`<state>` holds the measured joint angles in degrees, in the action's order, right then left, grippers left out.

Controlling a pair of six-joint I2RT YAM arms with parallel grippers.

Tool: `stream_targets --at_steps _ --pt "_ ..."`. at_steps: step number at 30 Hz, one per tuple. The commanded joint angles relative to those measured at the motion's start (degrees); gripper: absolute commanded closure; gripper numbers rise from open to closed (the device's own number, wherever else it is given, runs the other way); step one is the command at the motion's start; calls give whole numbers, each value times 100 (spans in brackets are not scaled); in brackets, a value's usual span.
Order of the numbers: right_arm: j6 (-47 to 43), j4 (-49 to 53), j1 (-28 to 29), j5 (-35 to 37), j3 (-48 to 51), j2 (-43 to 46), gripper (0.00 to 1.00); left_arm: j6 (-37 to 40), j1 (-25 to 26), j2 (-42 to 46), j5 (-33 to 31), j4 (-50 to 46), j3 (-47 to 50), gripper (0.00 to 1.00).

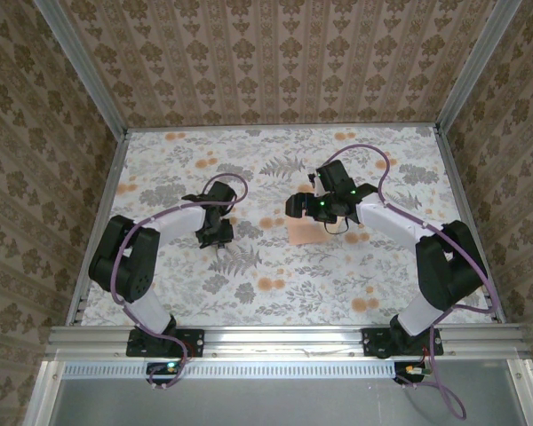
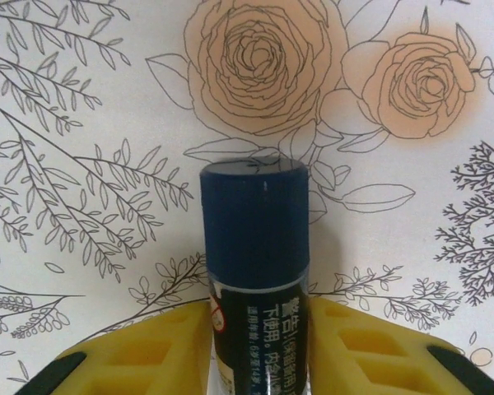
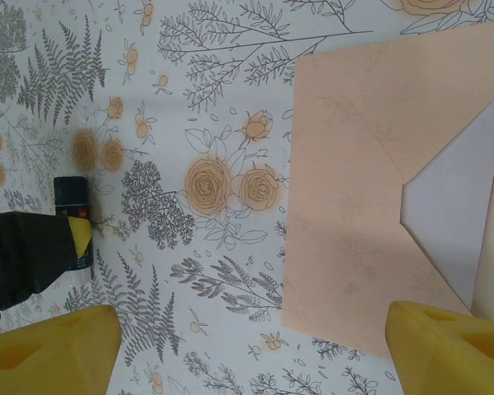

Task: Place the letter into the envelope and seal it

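The plain peach-orange paper envelope (image 3: 354, 164) is seen flat on the floral-patterned table (image 1: 275, 284), directly under the right gripper (image 3: 247, 354), whose jaws are spread wide and empty. That arm is nearer. The pale whitish paper letter (image 3: 453, 206) is glimpsed inside the V-shaped mouth, which is turned toward the wrist view's right side. The long axis appears crosswise to the fingers. Well to the left, the left gripper (image 2: 255, 350) is clamped on a dark-blue-capped glue stick (image 2: 255, 247).

On one floral table (image 1: 275, 302) there stood two arms, the left arm (image 1: 151, 235) and the right arm (image 1: 400, 226), with two grippers, the left gripper (image 2: 259, 341) and the right gripper (image 3: 247, 354), plus one peach envelope (image 3: 346, 206) and one blue-capped tube (image 2: 255, 247).
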<state>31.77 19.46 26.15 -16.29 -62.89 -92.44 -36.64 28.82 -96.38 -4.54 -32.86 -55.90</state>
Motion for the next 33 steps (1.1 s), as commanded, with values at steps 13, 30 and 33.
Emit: stream_targets --at_steps 13,30,33 --pt "-48 125 -5 30 -197 -93 16 346 -121 -16 8 25 -26 70" --pt "-78 207 -5 113 -153 -33 16 584 -184 -337 111 52 -181 66" --pt "-82 217 -9 122 -140 -25 16 628 -214 -347 126 43 -217 67"
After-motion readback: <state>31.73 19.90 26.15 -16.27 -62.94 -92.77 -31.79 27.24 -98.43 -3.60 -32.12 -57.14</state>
